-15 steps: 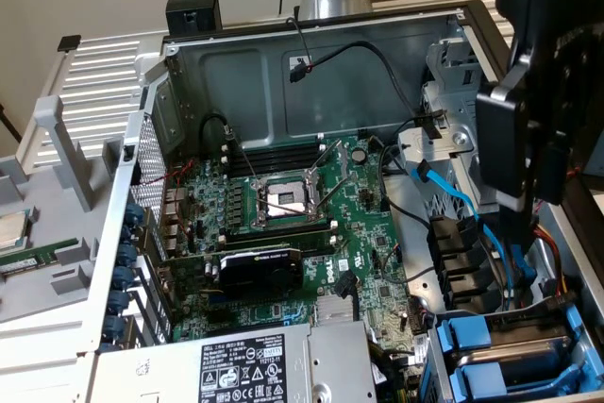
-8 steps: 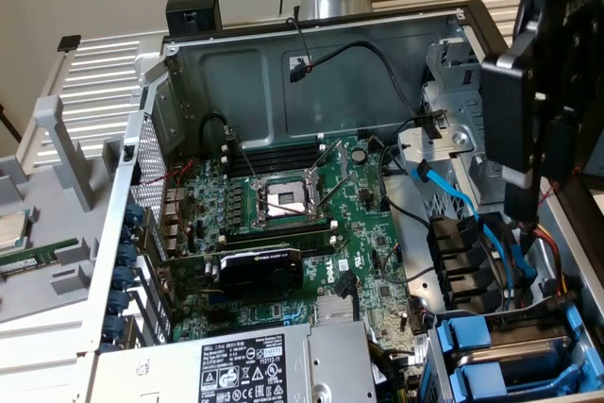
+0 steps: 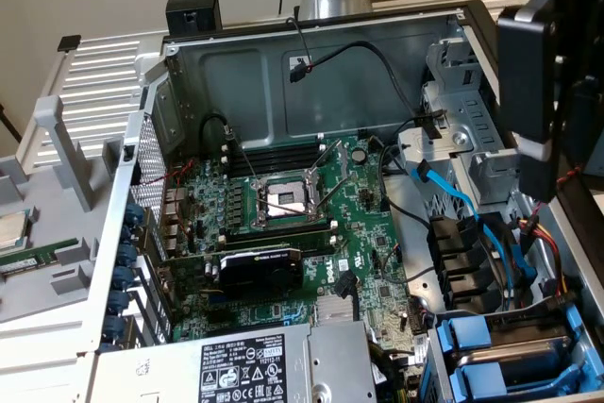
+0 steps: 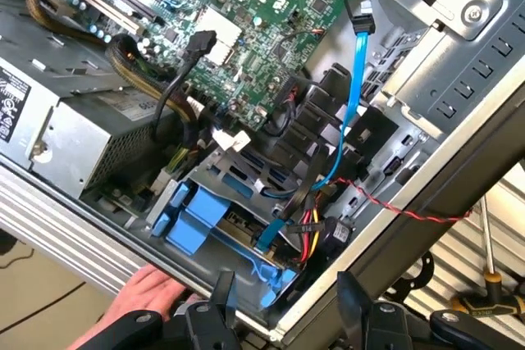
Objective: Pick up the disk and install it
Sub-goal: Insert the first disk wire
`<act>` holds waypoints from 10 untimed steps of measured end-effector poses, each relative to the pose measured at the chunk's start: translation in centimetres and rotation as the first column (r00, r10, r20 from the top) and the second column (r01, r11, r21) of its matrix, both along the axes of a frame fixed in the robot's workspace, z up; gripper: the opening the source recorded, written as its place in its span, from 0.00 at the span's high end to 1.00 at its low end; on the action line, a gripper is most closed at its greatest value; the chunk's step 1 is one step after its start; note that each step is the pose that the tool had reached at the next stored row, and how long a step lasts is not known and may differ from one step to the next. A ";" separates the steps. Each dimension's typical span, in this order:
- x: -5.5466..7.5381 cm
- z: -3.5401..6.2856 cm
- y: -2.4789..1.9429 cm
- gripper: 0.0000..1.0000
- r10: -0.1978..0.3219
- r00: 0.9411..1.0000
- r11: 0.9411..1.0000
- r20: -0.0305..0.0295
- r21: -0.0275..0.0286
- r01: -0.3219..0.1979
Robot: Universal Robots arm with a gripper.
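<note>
- The disk (image 3: 519, 356) appears to be the blue-railed drive sitting in the drive cage (image 4: 238, 165), at the corner of the case beside the power supply (image 3: 255, 365). Its label is hidden, so I can't tell it for certain from the other blue tray there.
- I'd judge it stiff and dense for its size, with slick metal faces, and sensitive to knocks.
- The blue plastic rails along its long edges look like the safest place to grip.
- A blue SATA cable (image 4: 357, 71) and red and yellow wires run close over the cage and could snag.
- The gripper (image 4: 287, 309) hangs over the case edge just beside the cage, jaws spread wide and empty.
- A person's hand (image 4: 152, 293) rests against the outside of the case wall.
</note>
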State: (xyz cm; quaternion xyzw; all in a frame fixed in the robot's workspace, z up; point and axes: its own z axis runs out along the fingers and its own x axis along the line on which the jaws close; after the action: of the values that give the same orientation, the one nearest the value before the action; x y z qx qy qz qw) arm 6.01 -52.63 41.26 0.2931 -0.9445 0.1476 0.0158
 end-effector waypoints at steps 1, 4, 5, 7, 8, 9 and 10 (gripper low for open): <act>0.0 0.24 -0.20 0.39 0.000 1.000 1.000 0.000 0.000 0.000; 0.0 0.55 -0.61 0.39 0.000 1.000 1.000 0.001 0.003 0.000; 0.0 0.59 -0.71 0.39 0.000 1.000 1.000 0.001 0.004 0.000; 0.0 0.62 -0.88 0.39 0.000 1.000 1.000 0.001 0.007 0.000; 0.0 0.62 -0.90 0.39 0.000 1.000 1.000 0.001 0.007 0.000; 0.0 0.62 -0.90 0.39 0.000 1.000 1.000 0.001 0.007 0.000; 0.0 0.62 -0.90 0.39 0.000 1.000 1.000 0.001 0.007 0.000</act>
State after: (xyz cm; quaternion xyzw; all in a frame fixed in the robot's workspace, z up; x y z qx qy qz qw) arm 5.97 -53.53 41.88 0.2931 -0.9450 0.1444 0.0142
